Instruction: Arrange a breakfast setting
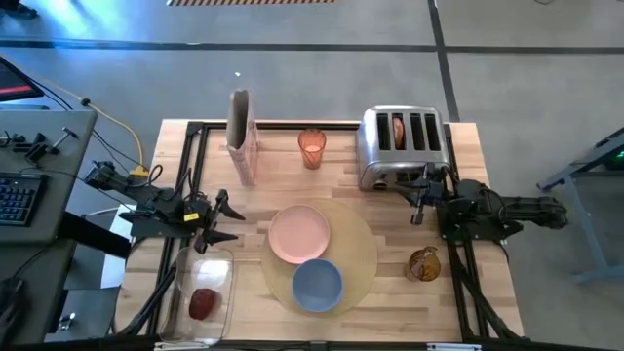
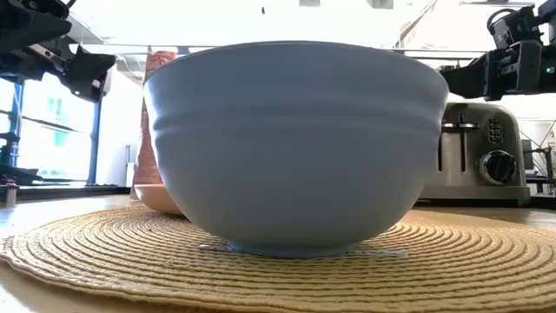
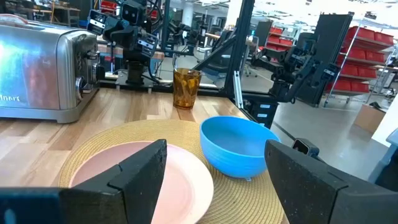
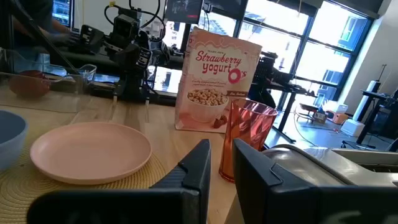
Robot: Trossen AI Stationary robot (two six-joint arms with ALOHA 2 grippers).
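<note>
High view: overhead, straight down on whole surface [image 1: 390, 205]. Low view: at surface level, very close behind blue bowl [image 2: 295, 143], facing toaster [image 2: 482, 156]. Left wrist cam: looks across placemat [image 3: 249, 199] twd toaster, amber glass [image 3: 186, 88]. Right wrist cam: faces opposite way, twd cereal box [image 4: 214, 78]. Both wrist views share pink plate [image 4: 90, 149].

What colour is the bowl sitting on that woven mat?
Blue. The bowl shows best in the left wrist view, beside the pink plate.

In the low view, the blue bowl [image 2: 295, 143] hides most of the pink plate [image 2: 161, 198].
</note>
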